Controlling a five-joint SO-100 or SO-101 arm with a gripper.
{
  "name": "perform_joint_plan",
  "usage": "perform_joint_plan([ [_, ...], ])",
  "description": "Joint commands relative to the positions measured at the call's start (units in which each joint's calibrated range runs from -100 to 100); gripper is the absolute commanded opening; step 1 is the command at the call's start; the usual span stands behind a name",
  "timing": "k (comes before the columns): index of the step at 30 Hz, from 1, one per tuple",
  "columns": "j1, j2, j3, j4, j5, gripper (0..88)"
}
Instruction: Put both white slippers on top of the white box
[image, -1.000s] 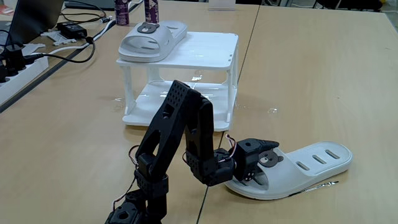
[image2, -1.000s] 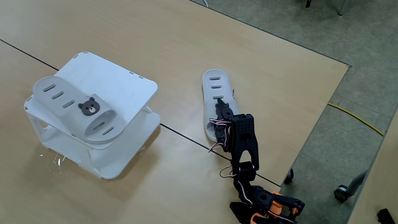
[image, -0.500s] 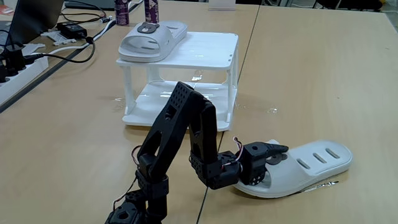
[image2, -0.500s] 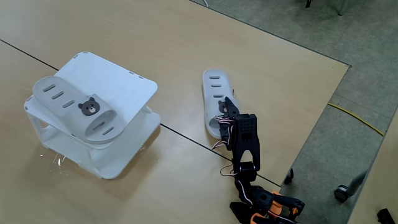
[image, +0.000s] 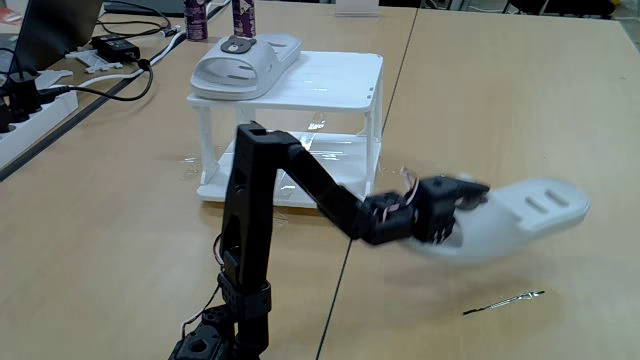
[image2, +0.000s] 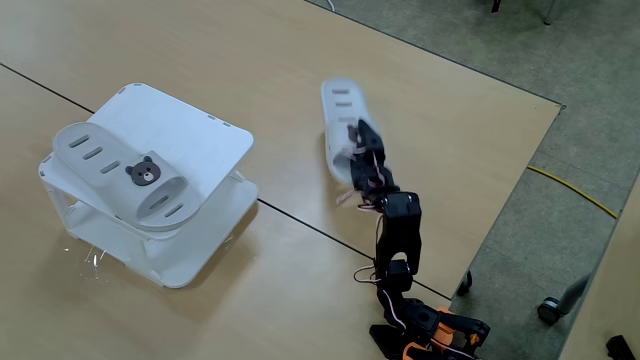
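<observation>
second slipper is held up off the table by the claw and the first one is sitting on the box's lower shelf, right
Not quite. The first slipper sits on the white box's flat top, not its lower shelf, as both fixed views show. The claw does hold the second slipper off the table.

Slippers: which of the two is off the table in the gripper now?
The slipper at the right of this fixed view, clamped at its strap end by the gripper and raised above the table. The other slipper lies on the white box.
</observation>
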Motion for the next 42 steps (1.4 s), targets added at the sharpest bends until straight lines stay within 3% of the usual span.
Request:
perform_joint_plan([
  [1,-0.2,-17.1,-17.1,17.4,0.4,0.8],
  [13,-1.6,-38.3,-33.7,42.0,0.4,0.8],
  [17,-2.9,-38.2,-33.0,42.0,0.4,0.8],
  [32,-30.7,-29.9,-28.4,41.7,0.4,0.8],
  [42,-40.1,-28.3,-28.4,41.6,0.4,0.8],
])
